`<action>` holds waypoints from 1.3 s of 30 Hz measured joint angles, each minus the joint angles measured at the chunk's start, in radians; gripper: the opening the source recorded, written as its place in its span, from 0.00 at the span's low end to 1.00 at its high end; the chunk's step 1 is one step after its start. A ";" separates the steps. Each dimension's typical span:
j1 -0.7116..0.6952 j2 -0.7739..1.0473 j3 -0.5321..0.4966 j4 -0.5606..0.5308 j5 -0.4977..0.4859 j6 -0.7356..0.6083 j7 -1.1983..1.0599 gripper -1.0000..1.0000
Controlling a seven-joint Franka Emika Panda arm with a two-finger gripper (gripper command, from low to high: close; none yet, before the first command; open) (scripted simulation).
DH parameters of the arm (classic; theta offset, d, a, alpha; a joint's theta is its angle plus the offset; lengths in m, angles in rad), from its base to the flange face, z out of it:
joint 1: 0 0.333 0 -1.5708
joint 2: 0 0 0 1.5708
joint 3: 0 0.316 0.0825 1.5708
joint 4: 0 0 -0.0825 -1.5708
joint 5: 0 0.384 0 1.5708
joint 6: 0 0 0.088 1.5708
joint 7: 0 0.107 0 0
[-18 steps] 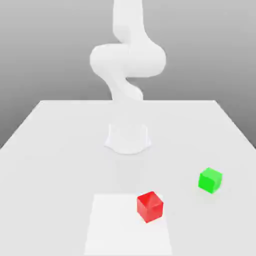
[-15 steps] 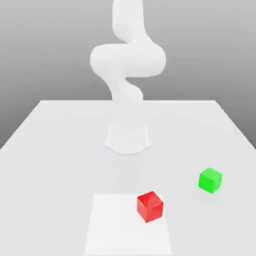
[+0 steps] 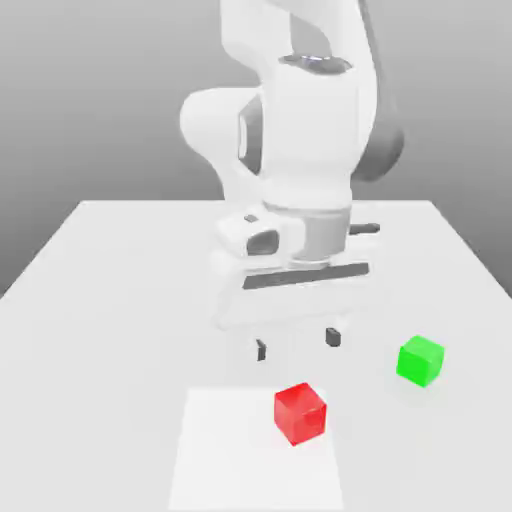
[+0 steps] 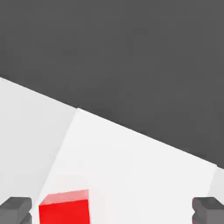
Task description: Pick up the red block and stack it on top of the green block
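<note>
The red block (image 3: pixel 300 412) rests on a paler square patch (image 3: pixel 230 460) near the table's front edge. The green block (image 3: pixel 420 360) sits on the table toward the exterior view's right, a little farther back. My gripper (image 3: pixel 296 344) hangs open above the table just behind the red block, its two dark fingertips (image 3: pixel 333 337) spread wide and holding nothing. In the hand view the red block (image 4: pixel 64 207) appears close to one fingertip (image 4: pixel 15 209), and my gripper (image 4: pixel 113 210) spans wide around the gap. The green block is out of the hand view.
The white table (image 3: pixel 110 290) runs to a straight back edge, with grey background behind. The arm's bulky white body (image 3: pixel 300 150) rises over the table's middle. In the hand view, dark space lies beyond the table's edge.
The arm's hand and gripper have come into view over the table behind the red block; earlier only the arm's upper part and base showed. Both blocks have stayed put.
</note>
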 joint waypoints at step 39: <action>0.233 -0.129 0.277 -0.075 0.194 -0.078 0.820 0.00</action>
